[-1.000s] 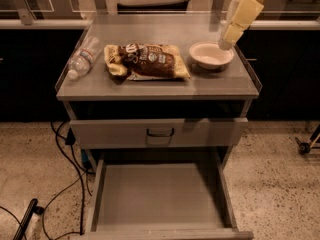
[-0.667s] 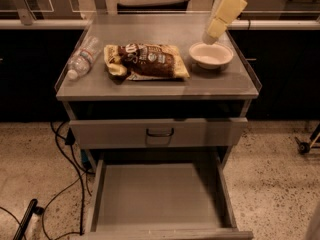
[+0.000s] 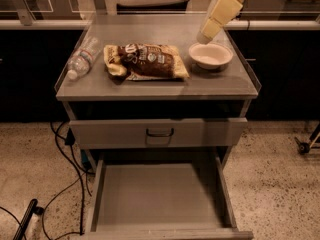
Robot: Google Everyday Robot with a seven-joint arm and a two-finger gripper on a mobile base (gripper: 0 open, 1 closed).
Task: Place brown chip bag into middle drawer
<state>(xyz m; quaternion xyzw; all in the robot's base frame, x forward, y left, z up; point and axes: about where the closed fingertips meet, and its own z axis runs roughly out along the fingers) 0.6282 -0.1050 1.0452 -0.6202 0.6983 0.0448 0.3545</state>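
Observation:
The brown chip bag (image 3: 146, 61) lies flat on the cabinet top (image 3: 150, 86), dark brown in the middle with pale yellow ends. My gripper (image 3: 206, 35), pale yellow, hangs in from the upper right, above the far edge of the white bowl (image 3: 210, 55) and to the right of the bag. It holds nothing and touches neither. The middle drawer (image 3: 160, 196) is pulled out wide below the cabinet, its flat grey floor bare.
A clear plastic bottle (image 3: 83, 57) lies on the cabinet top left of the bag. A shut grey drawer front with a small dark handle (image 3: 159, 132) sits above the open drawer. Black cables (image 3: 65, 174) run over the speckled floor at the left.
My gripper has moved left, from beyond the bowl's right side to above its far left edge, closer to the bag. Bag, bowl, bottle and drawer have not moved.

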